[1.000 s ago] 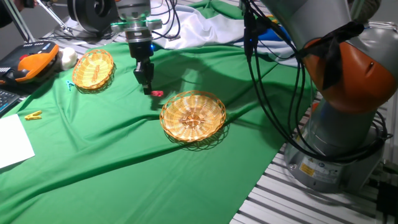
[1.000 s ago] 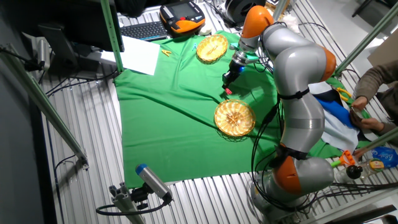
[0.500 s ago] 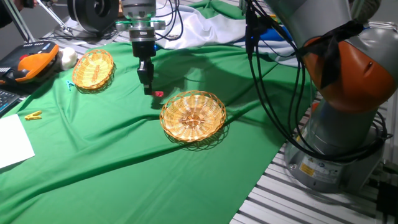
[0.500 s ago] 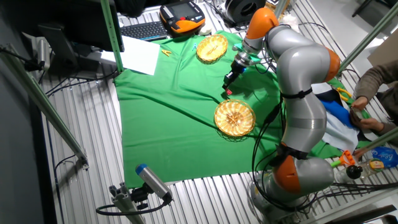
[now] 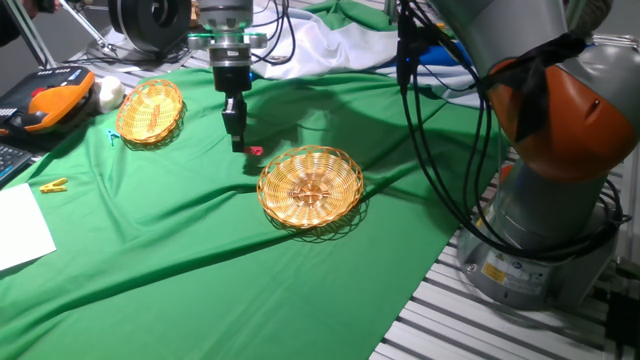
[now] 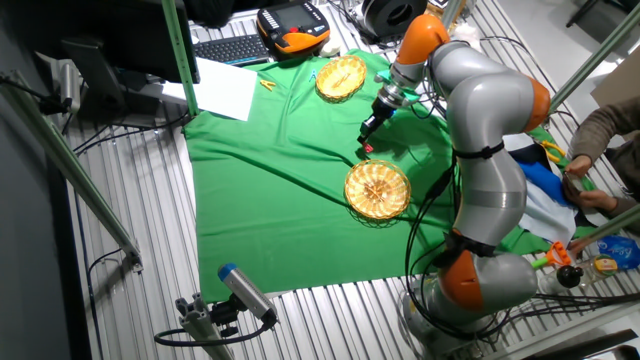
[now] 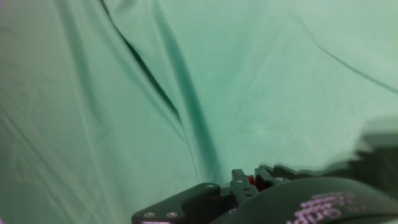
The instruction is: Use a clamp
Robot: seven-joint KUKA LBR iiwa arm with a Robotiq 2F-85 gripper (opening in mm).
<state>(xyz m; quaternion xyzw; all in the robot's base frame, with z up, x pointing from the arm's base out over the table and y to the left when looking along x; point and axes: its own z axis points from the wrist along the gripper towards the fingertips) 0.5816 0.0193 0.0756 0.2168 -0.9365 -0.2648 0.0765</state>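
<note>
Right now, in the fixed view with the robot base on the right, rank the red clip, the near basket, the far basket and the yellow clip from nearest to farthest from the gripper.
1. Red clip, held in the gripper.
2. Near basket, lower right.
3. Far basket, upper left.
4. Yellow clip, far left, by the paper.

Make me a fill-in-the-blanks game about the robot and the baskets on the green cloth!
1. The cloth covering the table is ____.
2. The number of wicker baskets on the cloth, the near basket and the far basket, is ____.
3. The tiny clamp held in the end effector is coloured ____.
4. The small clip lying near the white paper is coloured ____.

Missing words: green; two; red; yellow
</note>
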